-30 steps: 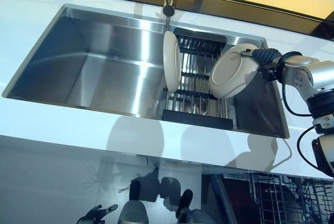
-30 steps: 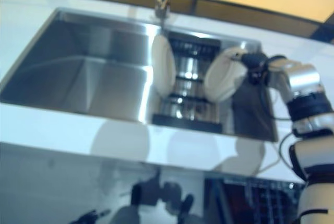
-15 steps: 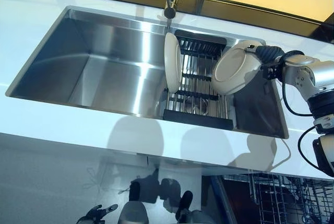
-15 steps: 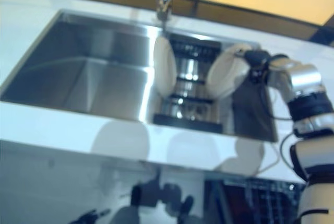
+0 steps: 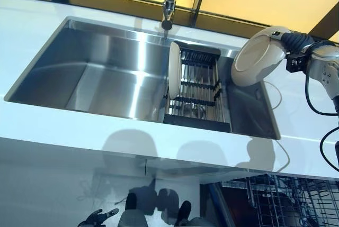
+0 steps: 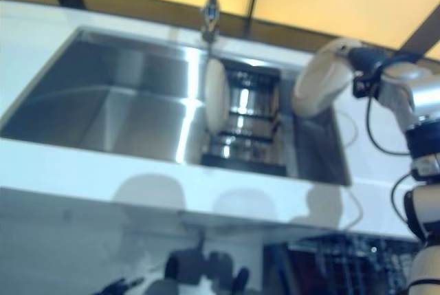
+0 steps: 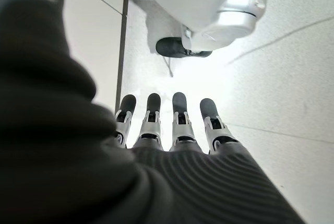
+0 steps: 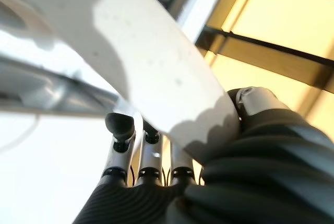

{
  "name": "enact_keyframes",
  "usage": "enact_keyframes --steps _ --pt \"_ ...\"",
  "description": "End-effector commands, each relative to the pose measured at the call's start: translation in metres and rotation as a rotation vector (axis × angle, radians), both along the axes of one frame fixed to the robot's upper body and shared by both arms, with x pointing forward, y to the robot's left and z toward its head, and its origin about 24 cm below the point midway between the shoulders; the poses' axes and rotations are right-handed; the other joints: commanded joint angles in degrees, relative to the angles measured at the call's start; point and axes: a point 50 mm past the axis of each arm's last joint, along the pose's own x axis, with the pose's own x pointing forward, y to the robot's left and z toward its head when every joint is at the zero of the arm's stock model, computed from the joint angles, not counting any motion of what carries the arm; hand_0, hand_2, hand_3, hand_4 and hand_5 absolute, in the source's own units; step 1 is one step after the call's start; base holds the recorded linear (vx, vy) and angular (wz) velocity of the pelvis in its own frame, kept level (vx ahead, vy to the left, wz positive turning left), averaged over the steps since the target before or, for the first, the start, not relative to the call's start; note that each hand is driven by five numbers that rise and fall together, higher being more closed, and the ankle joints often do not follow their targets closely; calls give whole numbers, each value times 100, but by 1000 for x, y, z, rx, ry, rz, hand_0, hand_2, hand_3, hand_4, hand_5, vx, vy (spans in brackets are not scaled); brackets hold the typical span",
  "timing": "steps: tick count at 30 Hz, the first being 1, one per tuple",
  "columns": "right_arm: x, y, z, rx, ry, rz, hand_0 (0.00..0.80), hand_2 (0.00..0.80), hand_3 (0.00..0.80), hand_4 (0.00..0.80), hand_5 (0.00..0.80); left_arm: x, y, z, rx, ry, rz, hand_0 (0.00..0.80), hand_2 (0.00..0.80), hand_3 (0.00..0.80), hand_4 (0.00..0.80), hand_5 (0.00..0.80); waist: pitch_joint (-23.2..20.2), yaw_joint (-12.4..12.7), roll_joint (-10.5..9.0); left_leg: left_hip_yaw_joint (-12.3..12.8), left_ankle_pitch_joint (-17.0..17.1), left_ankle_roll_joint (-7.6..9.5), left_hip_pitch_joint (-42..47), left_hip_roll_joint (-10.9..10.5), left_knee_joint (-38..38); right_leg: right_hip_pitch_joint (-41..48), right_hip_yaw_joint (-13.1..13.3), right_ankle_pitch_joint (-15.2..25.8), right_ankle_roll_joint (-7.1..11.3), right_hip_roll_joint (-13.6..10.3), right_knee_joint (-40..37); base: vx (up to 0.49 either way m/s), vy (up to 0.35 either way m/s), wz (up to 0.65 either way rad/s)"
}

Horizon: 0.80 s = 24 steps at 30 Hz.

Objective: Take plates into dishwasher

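Gripping: your right hand (image 8: pixel 156 182) has its silver dark-tipped fingers (image 8: pixel 119 130) behind the round cream ceramic plate (image 5: pixel 258 56) and thumb on the near face, clamped on its rim.
Plate position: you hold it on edge, tilted, above the right end of the stainless steel sink (image 5: pixel 95 73), clear of the black wire dish rack (image 5: pixel 198 92).
Second plate: another cream plate (image 5: pixel 174 76) stands upright in the rack's left side.
Key relation: the open dishwasher rack (image 5: pixel 286 200) lies below the counter at your lower right, on your right arm's side.
Left hand (image 7: pixel 172 125): hanging low, fingers straight, empty.
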Motion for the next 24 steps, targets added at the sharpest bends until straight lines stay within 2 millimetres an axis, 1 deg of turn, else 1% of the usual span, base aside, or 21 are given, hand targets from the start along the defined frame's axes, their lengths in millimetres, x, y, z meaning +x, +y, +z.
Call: enact_keyframes --steps 1,6,11,17,21,24 --pt "-13 -14 60 -152 -201 -82 800 800 800 800 800 -10 7 -1 45 42 -38 0 0 0 0 0 -438 21 -2 270 -366 49 181 34 -18 192 187 -159 430 -78 -9 -3 4 -5" --pt "-19 -20 72 -203 -201 -105 800 800 800 800 800 -8 9 0 53 49 -50 0 0 0 0 0 -543 -85 -36 376 -413 89 282 30 -18 199 296 -143 441 -68 -9 -4 4 -15" --pt "-25 -22 84 -223 -217 -89 800 800 800 800 800 -7 12 1 61 56 -62 0 0 0 0 0 -634 -272 -64 514 -464 129 389 22 -18 152 499 -95 454 -11 -9 -1 -7 -21" --pt "-39 -41 94 -254 -194 -140 800 800 800 800 800 -5 15 2 72 63 -82 0 0 0 0 0 -712 -506 -71 708 -521 162 521 62 -18 126 744 -81 434 88 -9 18 -26 -26" --pt "-51 -60 91 -313 -130 -166 800 800 800 800 800 -2 13 2 68 67 -110 0 0 0 0 0 -760 -699 -47 859 -545 178 597 79 -18 102 900 -84 412 152 -9 16 -24 -25" --pt "-58 -70 84 -357 -62 -164 800 800 800 800 800 -1 11 1 63 68 -129 0 0 0 0 0 -786 -821 -23 941 -553 187 624 86 -18 72 989 -73 406 178 -9 15 -16 -20"
